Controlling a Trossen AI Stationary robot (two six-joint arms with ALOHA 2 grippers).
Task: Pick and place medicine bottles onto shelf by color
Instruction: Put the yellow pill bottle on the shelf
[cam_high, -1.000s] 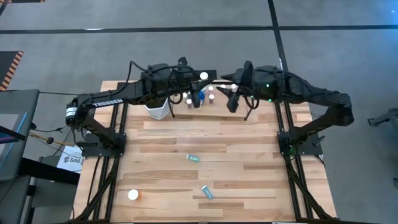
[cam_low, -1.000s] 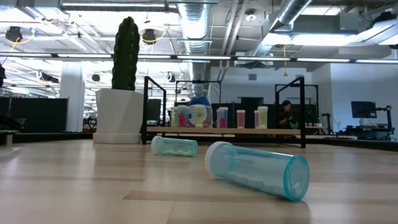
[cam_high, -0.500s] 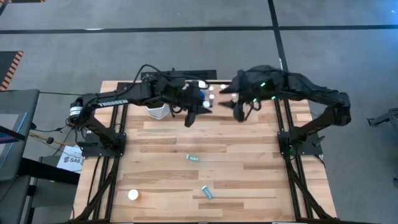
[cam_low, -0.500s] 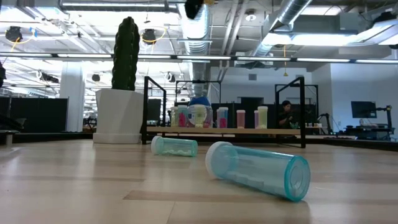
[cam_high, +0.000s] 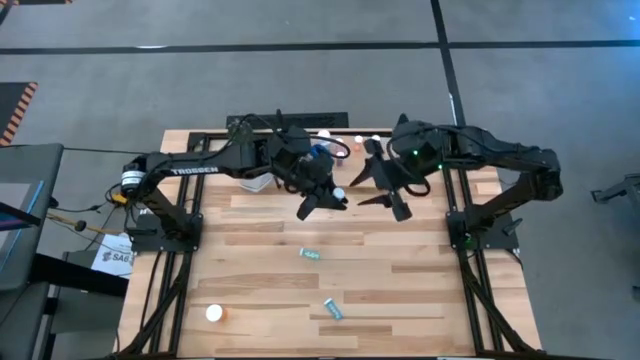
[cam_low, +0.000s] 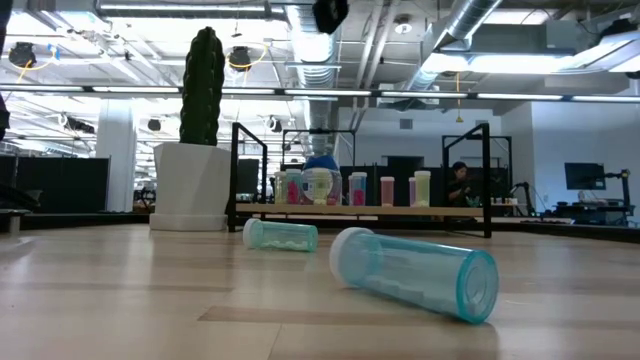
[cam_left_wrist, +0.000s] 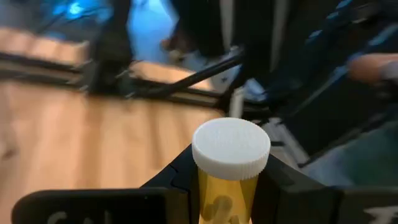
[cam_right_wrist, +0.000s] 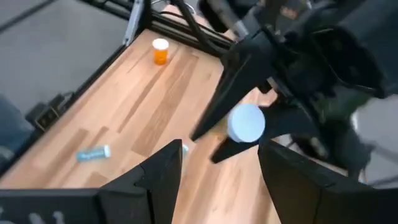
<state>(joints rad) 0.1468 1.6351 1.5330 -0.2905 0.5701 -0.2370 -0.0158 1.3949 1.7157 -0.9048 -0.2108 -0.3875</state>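
While clamped, amber bottle (cam_left_wrist: 228, 163) between left tool (cam_left_wrist: 224, 180) fingers.

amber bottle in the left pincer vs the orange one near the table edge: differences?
1. The amber bottle is held off the table by the shut left pincer; the orange bottle stands alone on the tabletop.
2. The amber bottle hangs mid-table, close to the open, empty right pincer; the orange bottle sits at the near left corner, away from both arms.

Shared: white caps, amber-orange bodies.
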